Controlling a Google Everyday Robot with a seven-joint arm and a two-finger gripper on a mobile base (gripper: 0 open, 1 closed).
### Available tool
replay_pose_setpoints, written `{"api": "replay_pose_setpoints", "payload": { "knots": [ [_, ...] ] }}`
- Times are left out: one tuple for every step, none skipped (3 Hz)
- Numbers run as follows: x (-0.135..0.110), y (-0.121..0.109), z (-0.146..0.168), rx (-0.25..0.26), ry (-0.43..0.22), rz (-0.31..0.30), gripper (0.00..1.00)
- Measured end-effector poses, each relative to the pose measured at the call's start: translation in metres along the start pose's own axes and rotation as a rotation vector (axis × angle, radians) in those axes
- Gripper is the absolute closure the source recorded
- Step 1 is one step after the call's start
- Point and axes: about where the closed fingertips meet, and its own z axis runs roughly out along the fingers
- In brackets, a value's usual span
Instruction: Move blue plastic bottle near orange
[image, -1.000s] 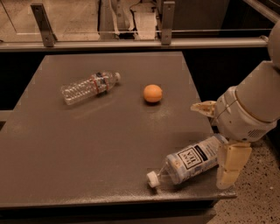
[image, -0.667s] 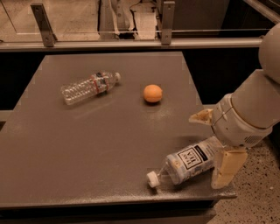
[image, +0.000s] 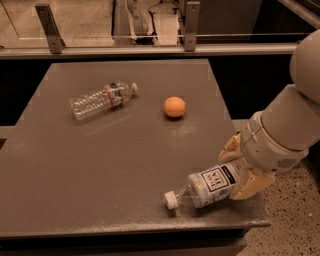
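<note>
Spreading across most of the view, the grey surface (image: 100, 165) carries all three things, with the railing behind it. Next in bulk is the robot's pale arm (image: 285, 130), reaching in from the right edge and bent low so that its pincer (image: 240, 170) meets the near right corner from above. That downward approach suits a thing that lies flat.

Lying on its side at that corner, close to the front edge, is the blue plastic bottle (image: 212, 182), label up and white cap (image: 171, 199) pointing left. The pincer has closed about its base end, one tan finger on each side, both seemingly pressed to its wall; nothing is lifted yet. Holding the base leaves the neck free to swing.

A slimmer clear bottle (image: 100, 100) rests on its side far left, well apart. The orange (image: 175, 106) sits mid-surface, well beyond the held bottle, so a carry up and leftward looks needed.
</note>
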Motion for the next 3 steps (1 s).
{"api": "replay_pose_setpoints", "payload": {
  "knots": [
    [-0.001, 0.000, -0.001, 0.002, 0.001, -0.001, 0.86],
    [0.013, -0.012, -0.001, -0.014, 0.006, 0.050, 1.00],
    [0.042, -0.046, -0.007, 0.014, 0.024, 0.111, 1.00]
  ]
}}
